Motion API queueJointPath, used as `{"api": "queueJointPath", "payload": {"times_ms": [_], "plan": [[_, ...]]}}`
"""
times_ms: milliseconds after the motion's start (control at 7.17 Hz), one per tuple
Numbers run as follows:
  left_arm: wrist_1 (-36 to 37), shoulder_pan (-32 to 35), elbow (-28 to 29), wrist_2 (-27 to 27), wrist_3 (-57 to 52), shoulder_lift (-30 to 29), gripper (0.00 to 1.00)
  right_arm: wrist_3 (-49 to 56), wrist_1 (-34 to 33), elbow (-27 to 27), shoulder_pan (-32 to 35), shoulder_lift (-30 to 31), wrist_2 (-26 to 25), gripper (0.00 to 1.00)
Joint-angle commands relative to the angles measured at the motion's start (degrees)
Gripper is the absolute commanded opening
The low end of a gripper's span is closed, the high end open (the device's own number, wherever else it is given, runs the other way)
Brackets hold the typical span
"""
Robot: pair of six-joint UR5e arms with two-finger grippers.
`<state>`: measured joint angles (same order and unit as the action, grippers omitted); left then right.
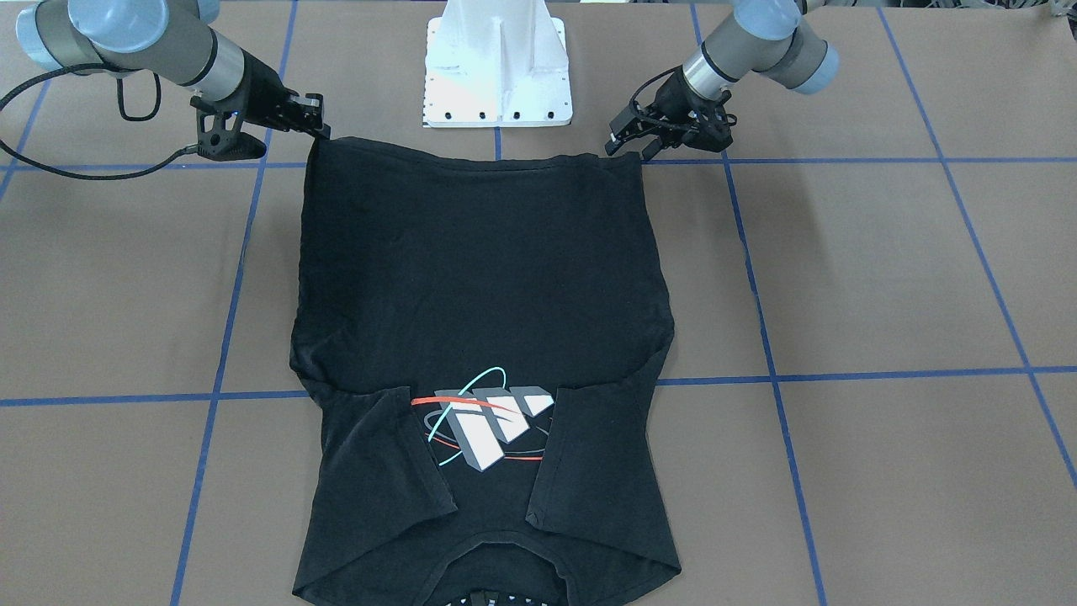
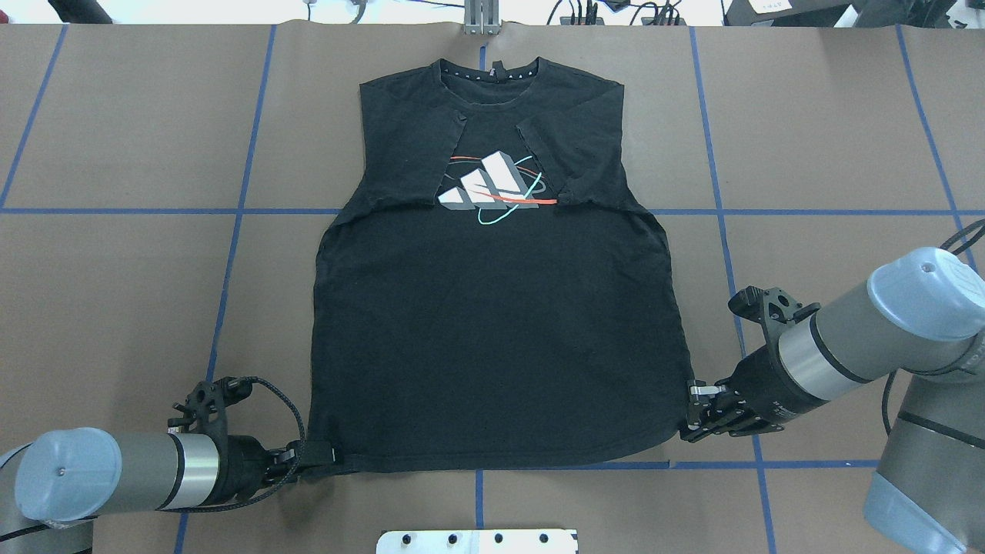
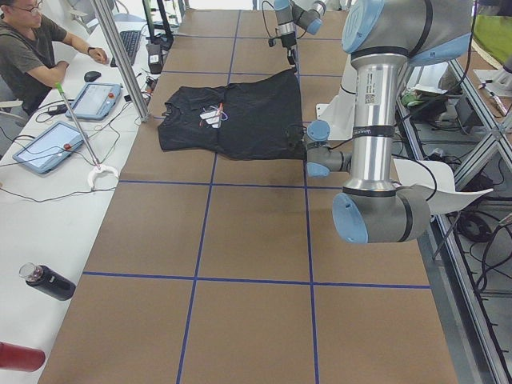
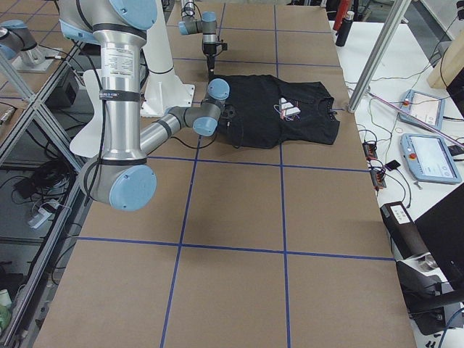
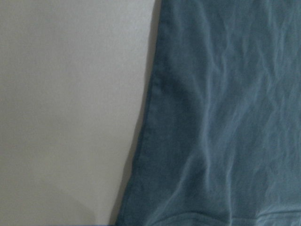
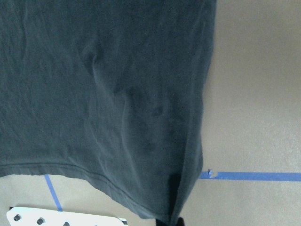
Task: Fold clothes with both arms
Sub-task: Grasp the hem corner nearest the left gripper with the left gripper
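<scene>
1. We see the left gripper (image 2: 314, 459) still open at one hem corner of the T-shirt (image 2: 492, 331), its fingers low at the table (image 2: 115, 308).
2. The right gripper (image 2: 692, 419) pinches the opposite hem corner. In its wrist view, wrinkles run through the cloth toward a dark fingertip (image 6: 174, 220) at the picture's bottom edge.
3. The hem runs between the two pairs of fingers, nearly straight.
4. From the fingers the shirt lies flat on the table, front side up, with its collar at the end farthest from them.
5. Both short sleeves are folded inward over the chest and cover the sides of the print (image 2: 492, 185), which lies well apart from both pairs of fingers, near the collar.
6. In the left wrist view we make out only the shirt's side edge lying on the table.
</scene>
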<state>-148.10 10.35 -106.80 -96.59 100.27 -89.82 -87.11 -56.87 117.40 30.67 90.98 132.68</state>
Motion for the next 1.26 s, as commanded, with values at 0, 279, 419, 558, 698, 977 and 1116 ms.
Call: {"api": "queueJointPath", "payload": {"times_ms": [0,279,419,558,698,977,1116], "plan": [[0.0,-0.2,0.1,0.0,0.0,0.0,0.86,0.1,0.0,0.0,0.1,-0.5,0.0,0.00],[0.0,-0.2,0.1,-0.1,-0.1,-0.2,0.73,0.1,0.0,-0.1,0.4,-0.6,0.3,0.00],[0.0,-0.2,0.0,-0.2,-0.1,-0.4,0.71,0.1,0.0,-0.1,0.6,-0.6,0.7,0.00],[0.0,-0.2,-0.2,-0.2,-0.1,-0.4,0.72,0.1,0.0,-0.1,1.1,-0.6,1.3,0.00],[0.0,-0.2,-0.2,-0.2,-0.1,-0.4,0.71,0.1,-0.1,-0.1,1.1,-0.6,1.3,0.00],[0.0,-0.2,-0.2,-0.3,-0.1,-0.4,0.64,0.2,0.0,-0.2,1.1,-0.6,1.3,0.00],[0.0,-0.2,-0.2,-0.3,-0.1,-0.4,0.61,0.2,-0.1,-0.2,1.1,-0.6,1.3,0.00]]}}
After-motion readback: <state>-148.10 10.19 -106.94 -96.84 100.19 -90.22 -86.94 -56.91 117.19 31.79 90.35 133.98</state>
